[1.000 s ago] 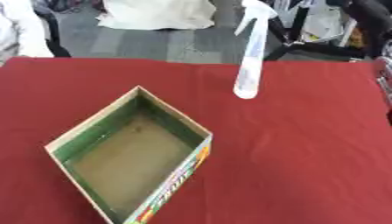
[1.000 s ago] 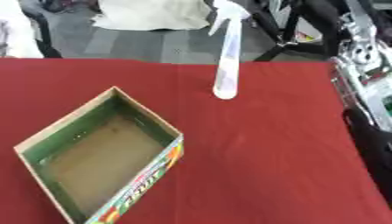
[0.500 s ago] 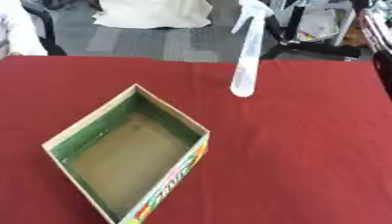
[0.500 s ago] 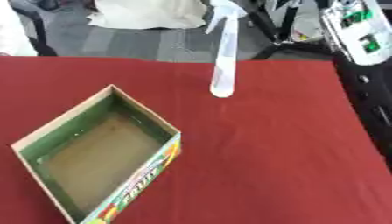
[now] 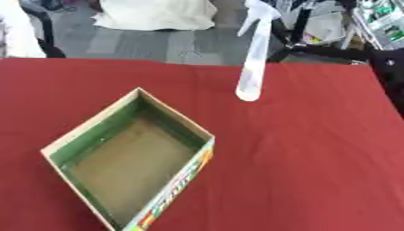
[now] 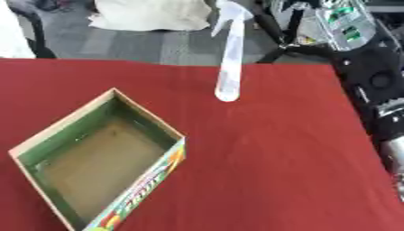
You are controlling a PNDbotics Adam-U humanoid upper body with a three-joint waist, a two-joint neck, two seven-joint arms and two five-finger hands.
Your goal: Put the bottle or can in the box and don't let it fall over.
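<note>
Fingers unseen, right arm (image 6: 371,85) at edge; spray bottle (image 5: 254,58) upright beyond box (image 5: 126,158)

Spray bottle (image 6: 229,67) upright on red tablecloth (image 6: 268,162), near far edge. Open box (image 6: 94,167) lower left, well apart from bottle. Right arm (image 6: 375,85) at right edge; hand partly visible.

A white spray bottle (image 5: 254,58) stands on red cloth (image 5: 315,149) near a green-lined cardboard box (image 5: 130,158) with colourful print outside.

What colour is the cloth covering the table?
Red cloth, plain and unpatterned; the left eye view shows it best.
</note>
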